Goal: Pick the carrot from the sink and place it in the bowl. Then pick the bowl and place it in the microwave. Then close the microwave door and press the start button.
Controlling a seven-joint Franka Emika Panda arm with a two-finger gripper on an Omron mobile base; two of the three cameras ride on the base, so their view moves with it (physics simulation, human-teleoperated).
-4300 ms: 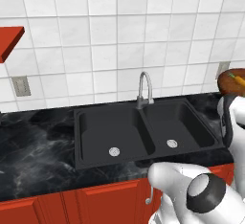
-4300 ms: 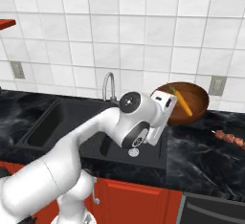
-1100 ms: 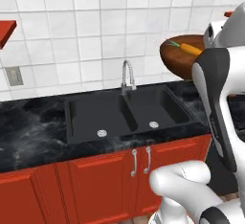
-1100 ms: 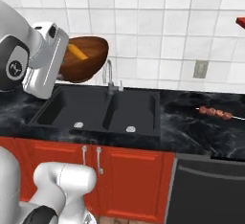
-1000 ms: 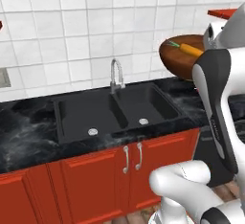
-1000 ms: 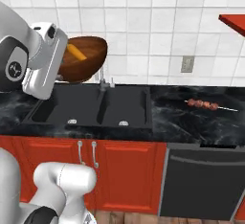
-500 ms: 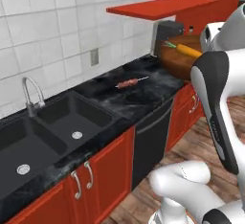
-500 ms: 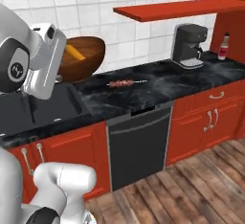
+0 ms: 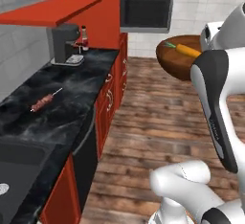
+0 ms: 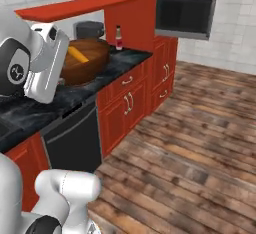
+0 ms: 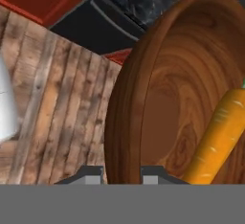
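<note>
With its two dark fingertips set on either side of the rim, the gripper (image 11: 122, 173) at the hand view's bottom edge clamps the brown bowl (image 11: 158, 94). Inside lies the carrot (image 11: 217, 137), at lower right. At the left base view's top centre, the microwave door (image 9: 146, 11) stands open.

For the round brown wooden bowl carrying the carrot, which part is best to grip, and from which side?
The rim. The round brown wooden bowl is wide with a thin wall, so fingers should straddle the wall, one inside and one outside, on the side away from the orange carrot. That is how it looks held here.
</note>
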